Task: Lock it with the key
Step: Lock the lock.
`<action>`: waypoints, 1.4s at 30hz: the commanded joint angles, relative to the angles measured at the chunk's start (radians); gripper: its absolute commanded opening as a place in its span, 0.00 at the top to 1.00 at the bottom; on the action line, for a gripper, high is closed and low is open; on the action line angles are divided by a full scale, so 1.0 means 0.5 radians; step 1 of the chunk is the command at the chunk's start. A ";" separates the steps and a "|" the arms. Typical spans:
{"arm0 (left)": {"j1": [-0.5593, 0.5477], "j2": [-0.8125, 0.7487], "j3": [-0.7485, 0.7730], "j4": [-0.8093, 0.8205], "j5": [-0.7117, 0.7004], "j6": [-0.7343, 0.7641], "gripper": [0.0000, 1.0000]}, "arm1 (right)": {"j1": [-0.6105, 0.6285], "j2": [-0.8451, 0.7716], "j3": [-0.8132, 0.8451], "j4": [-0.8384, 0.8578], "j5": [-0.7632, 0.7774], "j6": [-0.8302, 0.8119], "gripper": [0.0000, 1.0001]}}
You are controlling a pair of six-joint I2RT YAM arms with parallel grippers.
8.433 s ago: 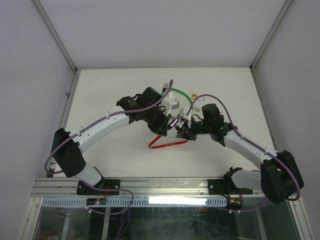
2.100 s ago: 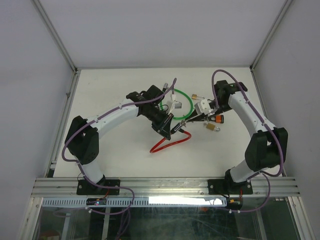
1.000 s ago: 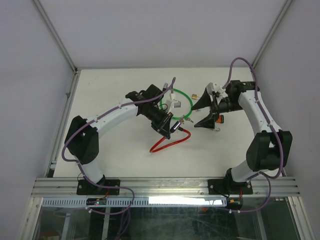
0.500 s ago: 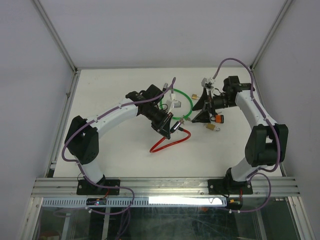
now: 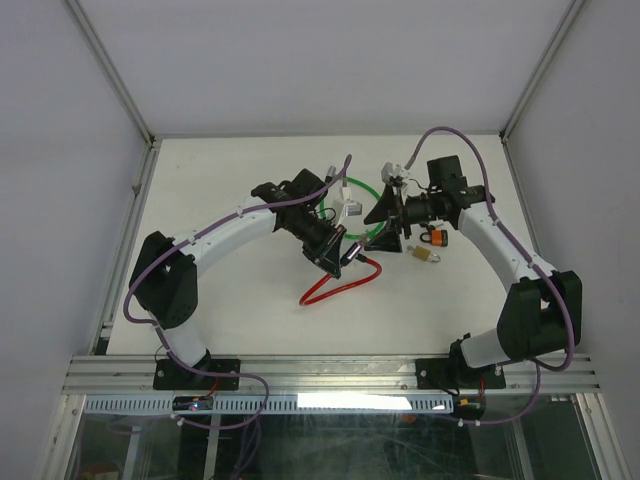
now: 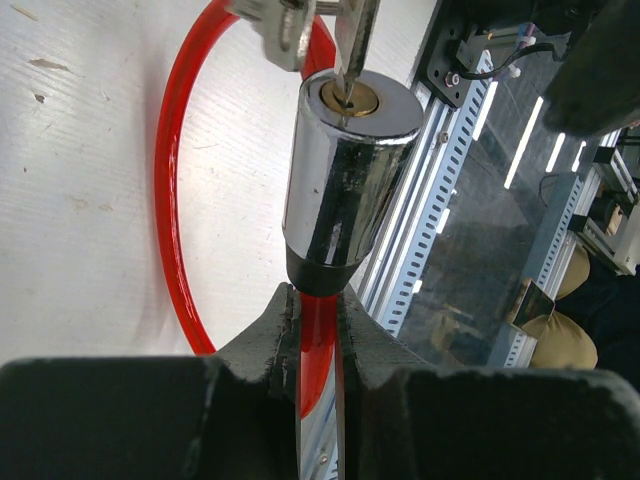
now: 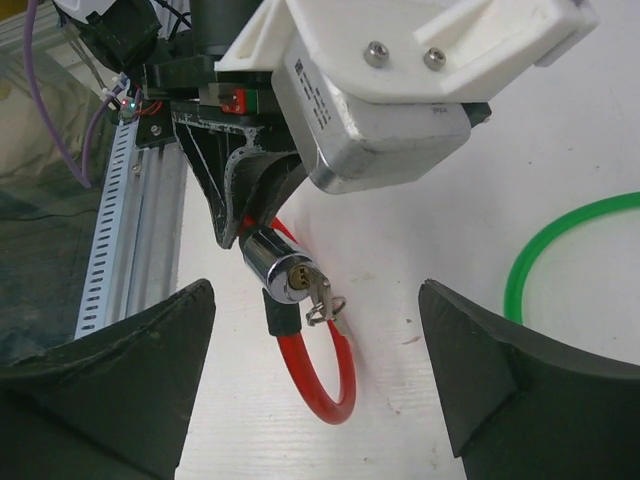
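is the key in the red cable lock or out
In. The key has its blade in the brass keyhole at the end of the chrome lock cylinder; how deep, cannot tell.

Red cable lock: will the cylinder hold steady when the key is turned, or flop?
Likely wobbles: the left gripper pinches the red cable just below the chrome cylinder, not the cylinder itself. The cable looks bendy, lying in a loop. The polished cylinder is probably slippery and dense.
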 commanded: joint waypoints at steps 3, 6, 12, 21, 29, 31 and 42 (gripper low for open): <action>-0.030 -0.008 0.008 -0.017 -0.088 0.048 1.00 | 0.062 0.005 0.007 0.264 0.044 0.244 0.41; -0.031 -0.011 0.008 -0.017 -0.089 0.049 1.00 | 0.071 0.043 0.041 0.217 0.023 0.238 0.53; -0.031 -0.011 0.007 -0.017 -0.092 0.045 1.00 | 0.074 0.062 0.049 0.164 0.022 0.214 0.67; -0.032 -0.014 0.017 -0.031 -0.099 0.051 1.00 | 0.073 0.113 0.172 -0.333 -0.088 -0.410 0.90; -0.030 -0.002 0.029 -0.062 -0.063 0.089 1.00 | 0.073 0.267 0.443 -1.320 0.028 -1.942 1.00; -0.033 0.001 0.029 -0.068 -0.060 0.096 1.00 | 0.073 0.317 0.521 -1.512 0.067 -2.213 1.00; -0.031 -0.010 0.005 -0.107 -0.078 0.168 1.00 | 0.053 0.127 0.612 -1.421 0.292 -2.310 1.00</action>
